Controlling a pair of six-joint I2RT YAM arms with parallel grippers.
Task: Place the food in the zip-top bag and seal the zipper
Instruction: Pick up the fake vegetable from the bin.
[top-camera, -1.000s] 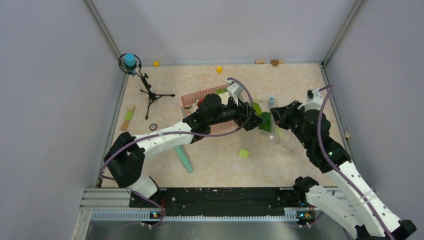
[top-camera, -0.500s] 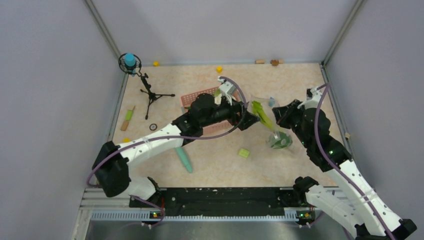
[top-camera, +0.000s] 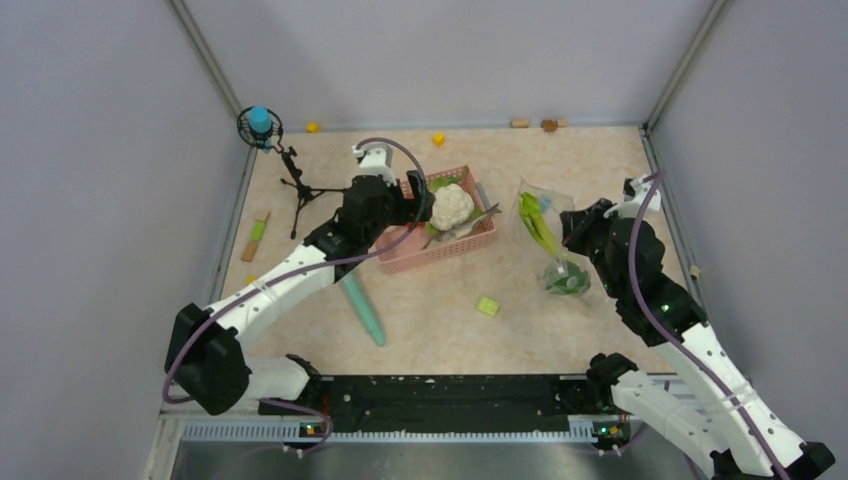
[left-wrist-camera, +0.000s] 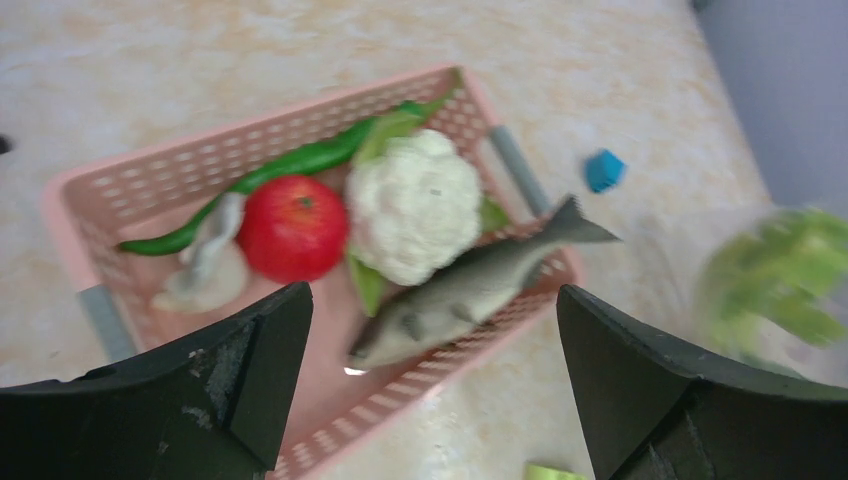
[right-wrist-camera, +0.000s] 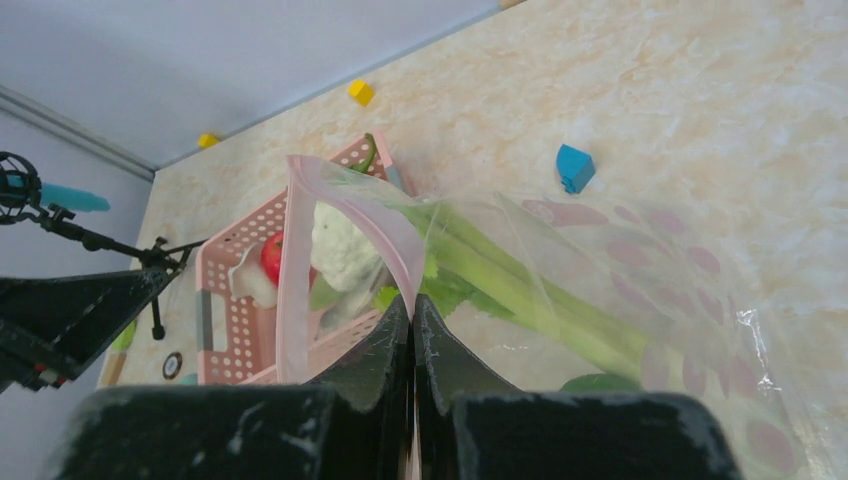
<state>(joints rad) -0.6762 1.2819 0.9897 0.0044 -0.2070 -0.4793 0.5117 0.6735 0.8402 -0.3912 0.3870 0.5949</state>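
The clear zip-top bag (top-camera: 545, 230) hangs from my right gripper (right-wrist-camera: 412, 305), which is shut on its pinkish zipper strip (right-wrist-camera: 296, 262). The mouth gapes open towards the basket. A pale green leek stalk (right-wrist-camera: 505, 282) and dark green leafy pieces (top-camera: 567, 283) lie inside the bag. My left gripper (left-wrist-camera: 435, 400) is open and empty above the left side of the pink basket (left-wrist-camera: 100, 200). The basket holds the red tomato (left-wrist-camera: 292, 227) and the white cauliflower (left-wrist-camera: 415, 205), also seen from above (top-camera: 452, 205).
The basket also holds a grey toy fish (left-wrist-camera: 470, 290), a long green pod (left-wrist-camera: 290, 165) and a whitish piece (left-wrist-camera: 205, 270). A blue block (left-wrist-camera: 604, 170) lies beyond it. A teal stick (top-camera: 362, 310), a yellow-green block (top-camera: 488, 306) and a microphone tripod (top-camera: 300, 190) are on the table.
My left arm has drawn back leftwards from the bag's mouth to above the basket. The leek stalk now lies in the bag. My right gripper still holds the bag.
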